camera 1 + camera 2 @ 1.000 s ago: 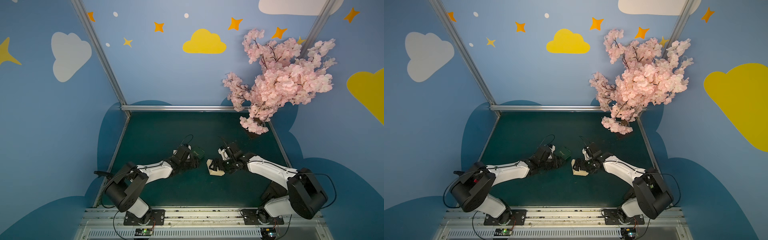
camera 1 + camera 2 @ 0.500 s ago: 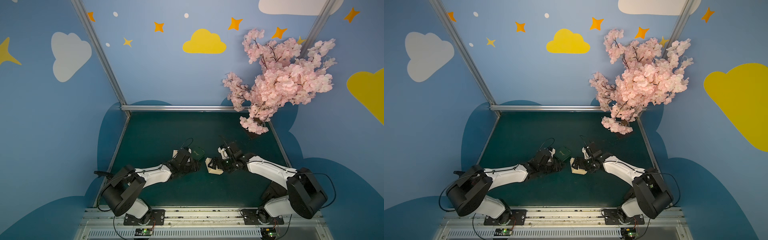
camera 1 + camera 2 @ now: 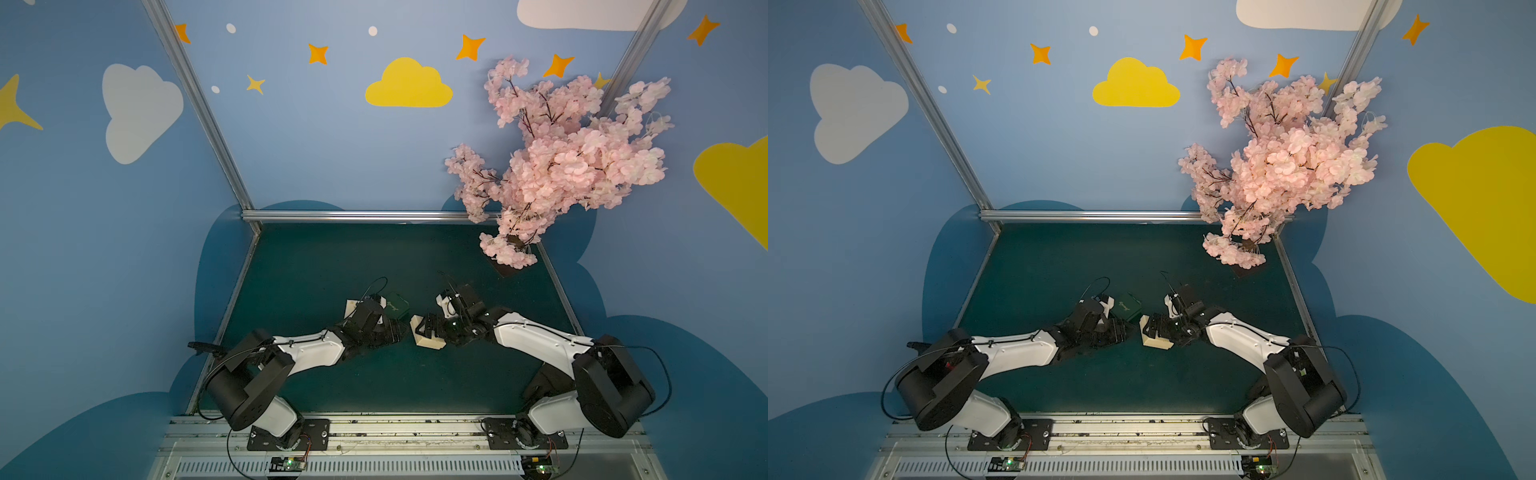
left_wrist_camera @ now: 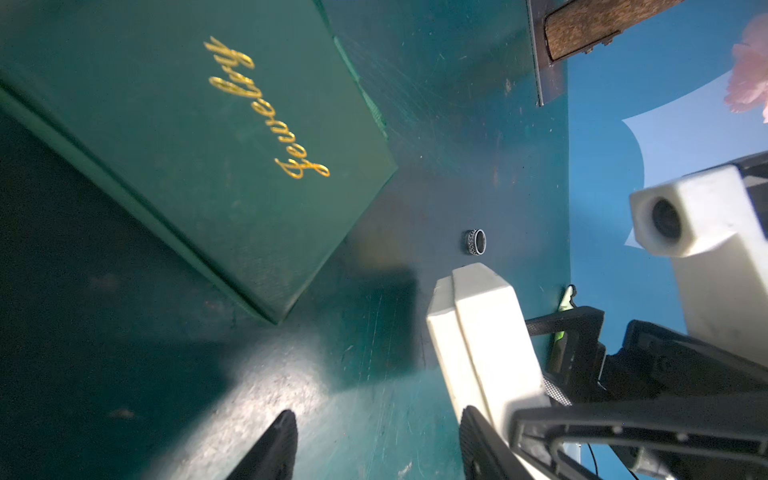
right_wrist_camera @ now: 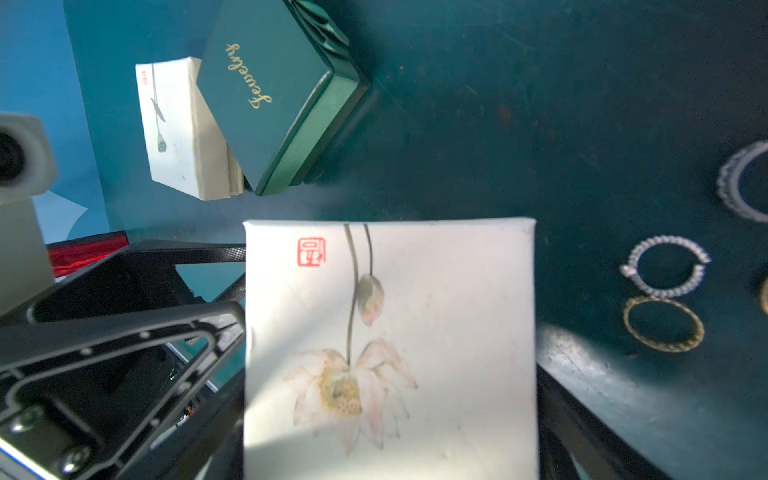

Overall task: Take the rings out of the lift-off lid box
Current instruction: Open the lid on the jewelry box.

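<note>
White box sits clamped side to side in the right gripper, jaws spread wide. Left gripper: part-open, empty. Dark ring lies ahead of its fingertips, just past the box; left arm judged nearer.

One green box, two white boxes, at least four rings.

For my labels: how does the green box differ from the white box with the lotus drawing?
The green box is dark with gold script; the white box bears a lotus drawing and a red stamp. The green box lies free, beside the other white box; the white box sits between the jaws of the right gripper. Both are flat square boxes.
</note>
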Tool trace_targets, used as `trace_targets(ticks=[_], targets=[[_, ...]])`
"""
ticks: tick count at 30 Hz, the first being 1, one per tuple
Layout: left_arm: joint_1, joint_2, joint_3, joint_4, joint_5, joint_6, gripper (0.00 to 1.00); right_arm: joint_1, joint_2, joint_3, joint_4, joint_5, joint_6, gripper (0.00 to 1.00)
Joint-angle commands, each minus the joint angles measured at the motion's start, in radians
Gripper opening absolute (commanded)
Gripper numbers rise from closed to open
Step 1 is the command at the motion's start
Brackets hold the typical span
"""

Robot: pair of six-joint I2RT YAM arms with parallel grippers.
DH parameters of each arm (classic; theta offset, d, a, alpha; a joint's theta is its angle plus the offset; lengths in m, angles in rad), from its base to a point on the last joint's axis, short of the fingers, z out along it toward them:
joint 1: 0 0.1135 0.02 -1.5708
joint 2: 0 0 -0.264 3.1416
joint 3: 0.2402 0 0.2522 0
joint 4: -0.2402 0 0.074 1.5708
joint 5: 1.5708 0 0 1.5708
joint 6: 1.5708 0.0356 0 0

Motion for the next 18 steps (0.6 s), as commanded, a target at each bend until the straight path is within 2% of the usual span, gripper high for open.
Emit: trace_targets(ticks=[1,18], targets=[[-0.004,0.013,-0.002,0.025,0.013,-0.006,0.63,0.008,0.000,-0.013,0.019,-0.014,0.012,0.94],[-0.002,0.057,0.008,0.043,0.035,-0.009,0.63,0.018,0.004,-0.019,0.079,-0.048,0.052,0.94]])
